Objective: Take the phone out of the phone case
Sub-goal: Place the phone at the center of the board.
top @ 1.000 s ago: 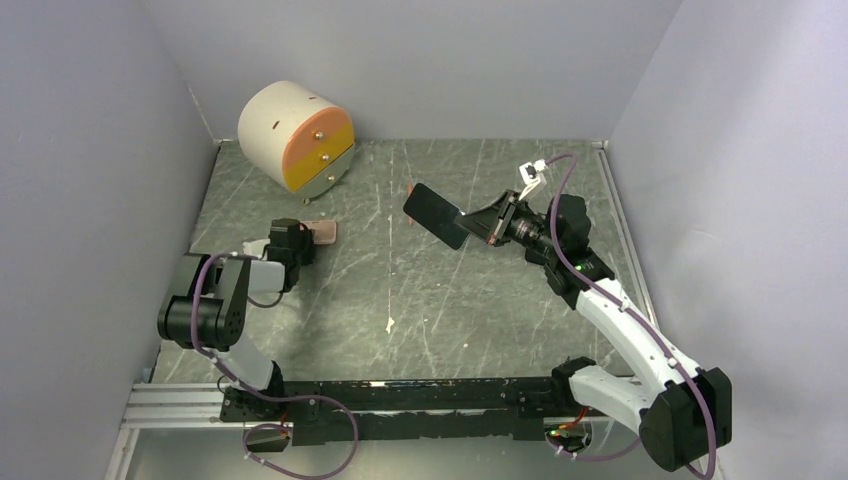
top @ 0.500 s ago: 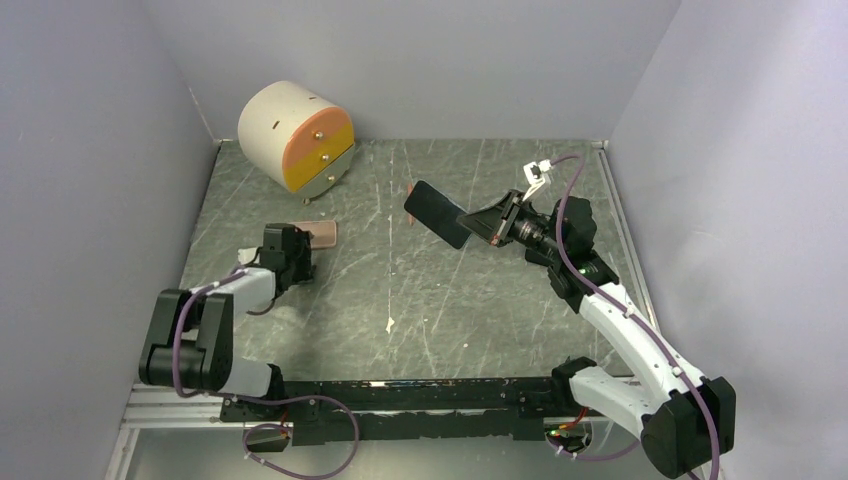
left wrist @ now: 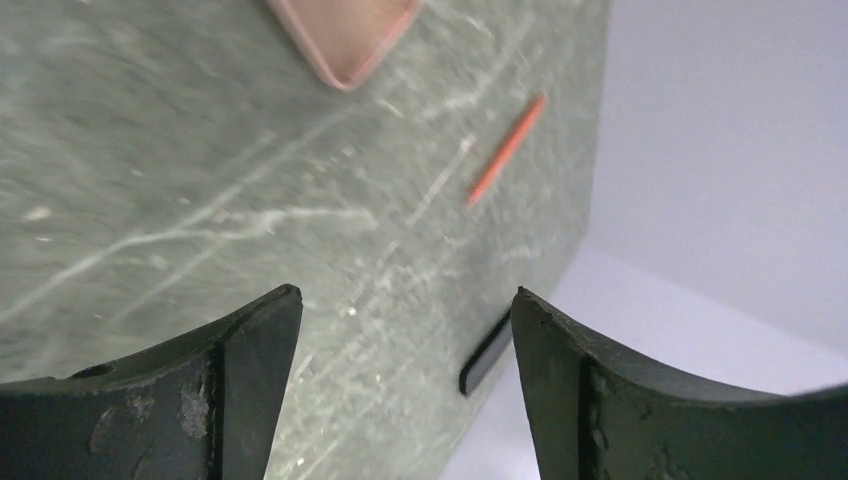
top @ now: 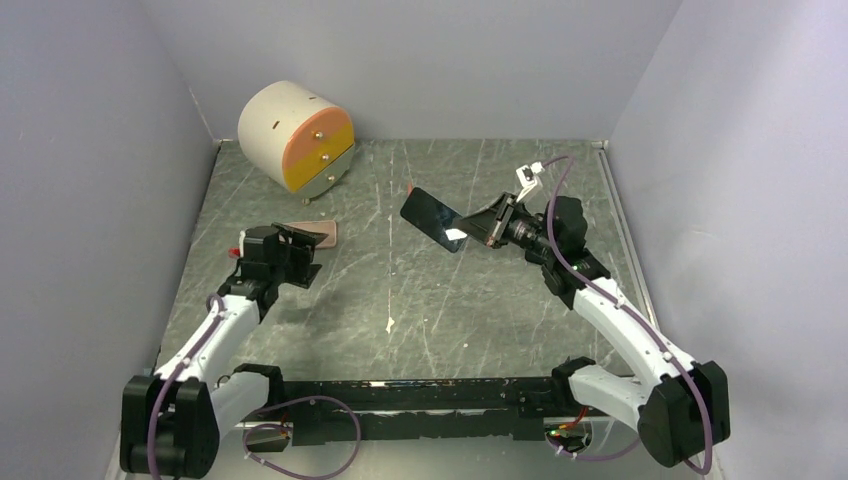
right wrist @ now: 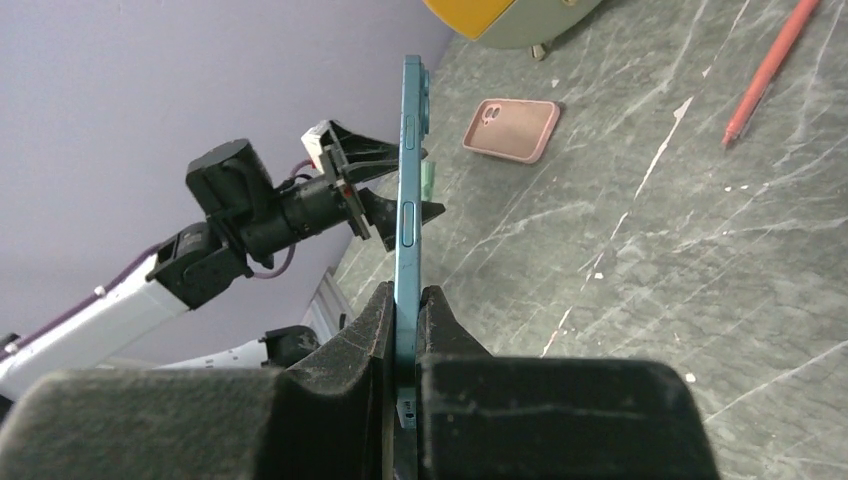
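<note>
Partly covered from above: phone case (top: pixel 320 232), pink, flat on the table (top: pixel 420 300), its near side tucked behind the left gripper (top: pixel 303 255). Cut off again in the left wrist view, with only one rounded corner at the top margin. Shows whole only from the right wrist, camera cutout plain, not far from the round cabinet (top: pixel 296 137). Hard to make out between the left fingers: a dark sliver (left wrist: pixel 487 352) at the table's far edge; cannot tell what. Blurred stone around it too.

Left jaws spread wide, nothing between them, touching nothing, close to the case. Right gripper (top: pixel 480 225) clenched hard on one end of the phone (top: pixel 432 220), pads pressed flat to front and back. Holds it in the air over the back half of the table, bare, well apart from the case.

From above: dark glass face, tilted, a glint at its lower corner. From the right wrist: only the thin teal edge with side buttons, upright in the frame, crossing in front of the left gripper beyond. Red stick (top: pixel 411 189) nearly lost behind the phone's top corner from above, full-length in the left wrist view, clipped at the top right from the right wrist. Small pale scrap (top: pixel 390 323) on the stone, seen from above alone.
</note>
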Controlling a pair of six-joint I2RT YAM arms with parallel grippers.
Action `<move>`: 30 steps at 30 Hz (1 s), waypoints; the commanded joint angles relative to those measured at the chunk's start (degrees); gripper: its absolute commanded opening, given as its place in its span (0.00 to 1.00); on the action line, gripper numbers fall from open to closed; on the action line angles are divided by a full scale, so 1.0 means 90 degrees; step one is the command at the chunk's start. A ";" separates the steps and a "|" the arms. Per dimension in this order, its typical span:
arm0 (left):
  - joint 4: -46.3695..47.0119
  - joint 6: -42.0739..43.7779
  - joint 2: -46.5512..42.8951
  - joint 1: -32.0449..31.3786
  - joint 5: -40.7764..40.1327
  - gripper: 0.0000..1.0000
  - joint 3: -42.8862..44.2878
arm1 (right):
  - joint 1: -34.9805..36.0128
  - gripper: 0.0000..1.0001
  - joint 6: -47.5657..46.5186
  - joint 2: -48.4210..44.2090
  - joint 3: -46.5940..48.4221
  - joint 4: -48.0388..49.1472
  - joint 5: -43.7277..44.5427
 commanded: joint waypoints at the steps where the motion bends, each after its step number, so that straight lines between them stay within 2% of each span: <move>1: 0.0621 0.0857 -0.0475 -0.0058 0.1265 0.82 -0.0052 | -0.0021 0.00 0.0495 0.0096 0.0028 0.1104 -0.0044; 5: 0.1219 0.0933 -0.0827 -0.0441 0.1540 0.81 -0.0077 | -0.0007 0.00 0.1068 0.0295 -0.0149 0.1620 0.0047; 11: 0.2529 0.0920 -0.0880 -0.1371 0.1394 0.80 -0.0018 | 0.0108 0.00 0.1693 0.0576 -0.0312 0.2193 0.0208; 16: 0.3461 0.0828 -0.0375 -0.1937 0.1508 0.78 0.0221 | 0.0301 0.00 0.2014 0.0657 -0.0347 0.2435 0.0461; 22: 0.4085 0.0902 0.0235 -0.2444 0.1424 0.75 0.0517 | 0.0513 0.00 0.2530 0.0806 -0.0431 0.2967 0.0566; 30: 0.4911 0.0816 0.0788 -0.2844 0.1271 0.64 0.0793 | 0.0891 0.00 0.2732 0.0951 -0.0439 0.3306 0.0671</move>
